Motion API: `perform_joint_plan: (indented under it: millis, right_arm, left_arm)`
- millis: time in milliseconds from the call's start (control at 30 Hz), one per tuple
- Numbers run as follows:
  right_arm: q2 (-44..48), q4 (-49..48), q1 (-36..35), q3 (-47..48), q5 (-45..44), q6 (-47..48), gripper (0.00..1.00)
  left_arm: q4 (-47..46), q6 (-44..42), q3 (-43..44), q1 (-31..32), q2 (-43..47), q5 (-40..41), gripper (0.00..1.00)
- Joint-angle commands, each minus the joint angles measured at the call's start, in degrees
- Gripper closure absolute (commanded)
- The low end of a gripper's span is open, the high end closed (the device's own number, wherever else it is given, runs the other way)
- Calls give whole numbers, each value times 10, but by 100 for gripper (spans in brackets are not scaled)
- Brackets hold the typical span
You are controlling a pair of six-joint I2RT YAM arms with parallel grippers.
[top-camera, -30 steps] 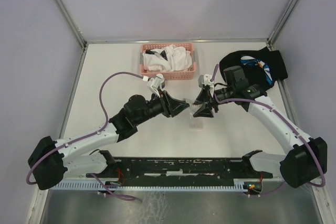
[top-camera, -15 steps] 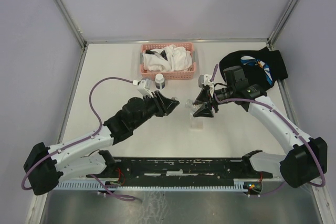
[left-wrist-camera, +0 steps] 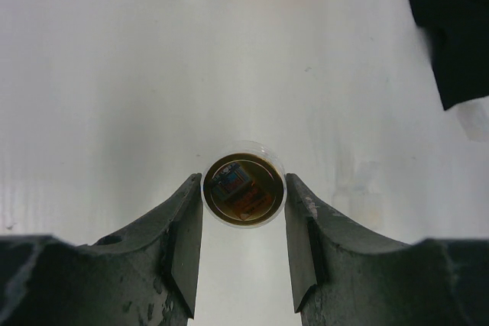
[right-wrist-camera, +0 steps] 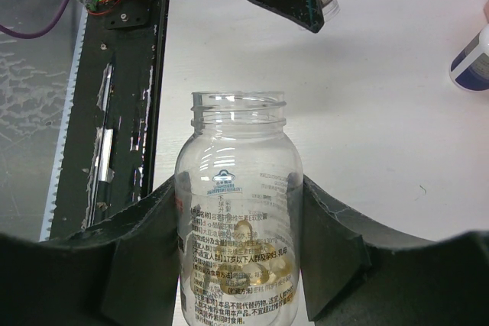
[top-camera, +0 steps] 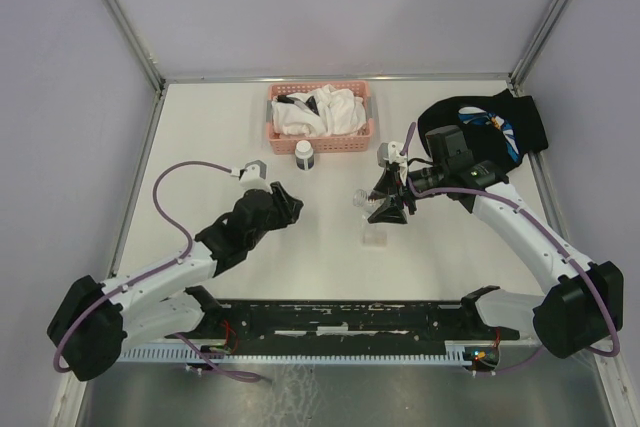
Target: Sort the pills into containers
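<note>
Overhead view: the left gripper [top-camera: 289, 202] sits left of the table's [top-camera: 200, 137] centre, arm folded. What it carries cannot be made out from there. The left wrist view settles it: a round cap [left-wrist-camera: 243, 193], amber inside with a clear rim, is pinched between the two fingers [left-wrist-camera: 183, 227], and both touch its rim.

A small white bottle [top-camera: 303, 155] with a white top stands toward the far edge, just in front of the pink basket [top-camera: 320, 139] holding white cloths [top-camera: 320, 112]. The left wrist view shows only its blue label, at the top edge of the picture.

Centre of the table: the clear box [top-camera: 375, 239] lies flat on the surface. Only the overhead view shows it plainly. It is outside both pairs of jaws, apart from the left gripper and to its right. It sits just on the near-edge side of the right gripper [top-camera: 386, 205].

Overhead, the right gripper holds something clear with its open end toward the left arm. The right wrist view gives the detail: a clear bottle [right-wrist-camera: 238, 211] with a printed label is clamped between the two fingers [right-wrist-camera: 145, 234], which press on its sides. Its mouth is open, with no lid. The pills [right-wrist-camera: 263, 266] are yellow-amber and lie in the end of the bottle nearest the palm. None are visible in the clear box.

A black cloth [top-camera: 500, 122] lies in the far right corner.
</note>
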State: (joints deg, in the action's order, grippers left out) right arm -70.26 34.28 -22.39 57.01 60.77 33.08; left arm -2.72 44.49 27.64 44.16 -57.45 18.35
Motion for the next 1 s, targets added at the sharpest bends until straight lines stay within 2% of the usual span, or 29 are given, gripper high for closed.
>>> perform_joint_plan:
  millis: [0, 233, 500, 667, 800, 933, 967]
  right_arm:
    - [8, -14, 1, 17, 14, 2, 98]
    - [7, -13, 1, 17, 14, 2, 98]
    - [7, -13, 1, 17, 13, 2, 98]
    - [8, -12, 1, 17, 14, 3, 98]
    - [9, -12, 1, 17, 15, 3, 98]
    - [9, -12, 1, 17, 14, 4, 98]
    - [10, -13, 2, 18, 14, 4, 98]
  left_arm:
    - [-2, -12, -6, -47, -12, 18, 97]
    - [29, -25, 22, -82, -78, 21, 97]
    - [111, -1, 86, -93, -164, 86, 96]
    - [142, 15, 112, -98, -209, 115, 87]
    - [155, 19, 125, -101, -237, 123, 85]
    - [159, 21, 130, -103, -248, 128, 69]
    - [160, 22, 130, -103, -248, 130, 59]
